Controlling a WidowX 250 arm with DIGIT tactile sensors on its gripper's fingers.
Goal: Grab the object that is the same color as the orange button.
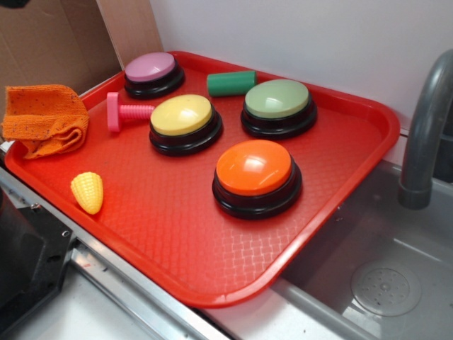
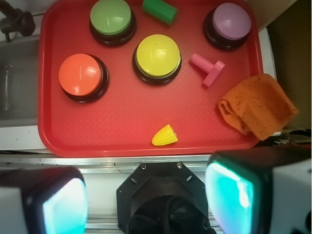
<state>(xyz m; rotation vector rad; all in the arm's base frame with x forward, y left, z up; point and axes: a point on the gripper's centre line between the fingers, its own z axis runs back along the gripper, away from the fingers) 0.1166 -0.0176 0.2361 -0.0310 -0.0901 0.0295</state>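
Observation:
The object, an orange knitted cloth (image 1: 44,119) with dark specks, lies crumpled over the far left edge of the red tray (image 1: 177,241). In the wrist view the cloth (image 2: 257,105) hangs over the tray's right rim (image 2: 122,126). The orange button (image 1: 255,170) with its black base sits mid-tray, at the left in the wrist view (image 2: 80,74). My gripper (image 2: 146,200) hovers high above the near side of the tray, off it. It is open, its fingers (image 2: 234,195) wide apart with nothing between them. It is not seen in the exterior view.
Also on the tray are a yellow button (image 1: 182,117), a green button (image 1: 277,100), a purple button (image 1: 151,69), a green cylinder (image 1: 231,83), a pink toy screw (image 1: 124,111) and a yellow toy corn (image 1: 88,191). A grey faucet (image 1: 425,134) and sink (image 1: 368,269) lie to the right. The black robot base (image 2: 163,195) is below.

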